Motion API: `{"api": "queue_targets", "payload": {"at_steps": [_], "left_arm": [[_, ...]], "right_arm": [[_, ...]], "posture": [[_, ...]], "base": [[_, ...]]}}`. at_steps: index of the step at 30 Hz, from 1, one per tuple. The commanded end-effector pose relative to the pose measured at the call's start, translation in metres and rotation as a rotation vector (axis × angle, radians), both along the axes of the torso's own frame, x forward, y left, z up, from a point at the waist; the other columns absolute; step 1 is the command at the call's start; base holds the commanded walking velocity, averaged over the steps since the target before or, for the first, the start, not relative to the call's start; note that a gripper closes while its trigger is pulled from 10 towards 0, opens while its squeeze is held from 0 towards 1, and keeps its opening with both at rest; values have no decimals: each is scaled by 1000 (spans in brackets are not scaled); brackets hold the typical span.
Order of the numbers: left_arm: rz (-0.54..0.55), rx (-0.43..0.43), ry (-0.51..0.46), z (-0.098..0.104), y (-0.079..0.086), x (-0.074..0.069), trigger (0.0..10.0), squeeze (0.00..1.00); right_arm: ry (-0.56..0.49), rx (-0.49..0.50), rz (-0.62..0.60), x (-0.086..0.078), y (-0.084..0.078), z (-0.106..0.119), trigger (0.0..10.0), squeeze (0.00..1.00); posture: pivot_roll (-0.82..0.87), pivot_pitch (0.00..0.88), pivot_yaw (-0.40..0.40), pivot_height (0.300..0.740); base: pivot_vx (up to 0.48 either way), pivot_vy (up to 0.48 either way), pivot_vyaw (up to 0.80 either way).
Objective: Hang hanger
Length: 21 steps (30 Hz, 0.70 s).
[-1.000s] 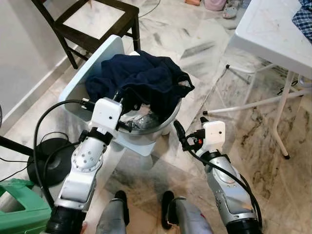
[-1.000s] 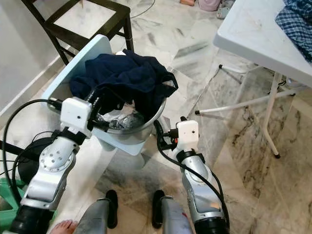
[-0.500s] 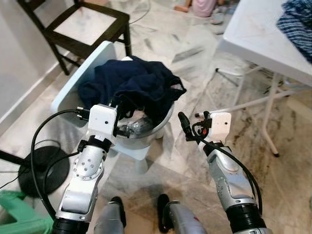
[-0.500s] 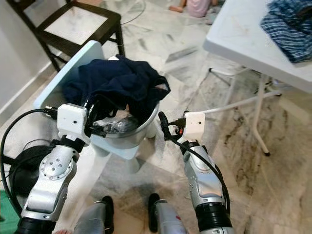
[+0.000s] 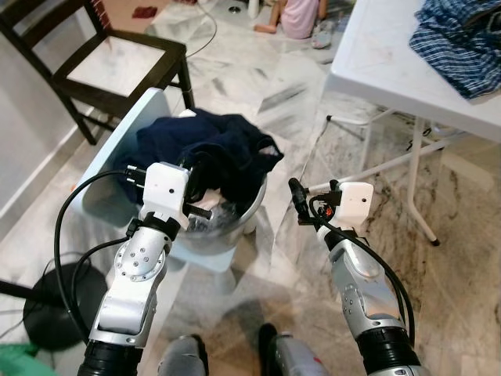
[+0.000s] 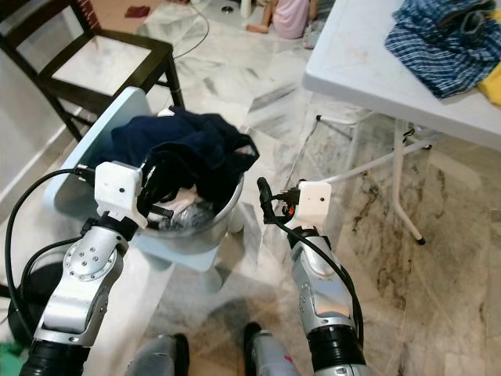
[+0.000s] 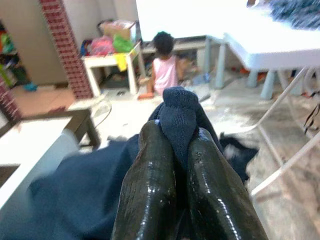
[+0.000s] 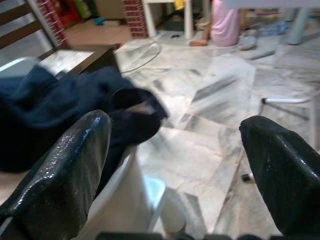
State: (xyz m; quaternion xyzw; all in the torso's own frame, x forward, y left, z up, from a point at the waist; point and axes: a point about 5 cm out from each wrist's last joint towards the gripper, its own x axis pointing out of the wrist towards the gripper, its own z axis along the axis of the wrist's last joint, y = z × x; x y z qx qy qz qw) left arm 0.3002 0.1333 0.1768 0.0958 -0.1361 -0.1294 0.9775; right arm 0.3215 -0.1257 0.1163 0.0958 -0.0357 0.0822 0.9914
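Now the camera looks from higher up than before, so more of the white tabletop (image 5: pixel 407 63) and the blue checked cloth (image 5: pixel 458 35) on it can be seen, and the black chair (image 5: pixel 94 66) sits lower in the picture. Both arms are raised a little more. The left tool (image 7: pixel 170 150) is pressed together, pinching a fold of the dark blue garment (image 5: pixel 207 149). The fold sticks up between the two black fingers (image 7: pixel 147 185). The garment lies in a heap over the rim of the round silver basin (image 5: pixel 235 223), which stands on a pale blue stool (image 5: pixel 117 168). The heap is bunched up, so I cannot tell which way it runs. The right tool (image 8: pixel 175 150) is spread wide and holds nothing, just beside the basin above the marble floor (image 5: pixel 462 282). A person in pink (image 7: pixel 165 75) sits on the floor far behind.
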Motion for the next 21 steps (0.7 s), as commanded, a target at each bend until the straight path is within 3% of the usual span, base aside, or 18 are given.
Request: {"api": "queue_targets", "payload": {"at_steps": [1,17,21], "left_arm": [[-24,-4,11,-1,-4,0,10000,0],[-65,5,7,3,-10,10,10000,0],[-56,-1,16,1,-11,11,10000,0]], "right_arm": [[21,18,-34,-1,-6,-6,10000,0],[-4,33,-78,7,-10,-2,10000,0],[-5,33,-82,7,-11,-2,10000,0]], "posture": [[200,236,-27,740],[191,197,-5,740],[186,190,-8,740]], "base": [[364,-311,-800],[310,-356,-800],[0,0,-380]]}}
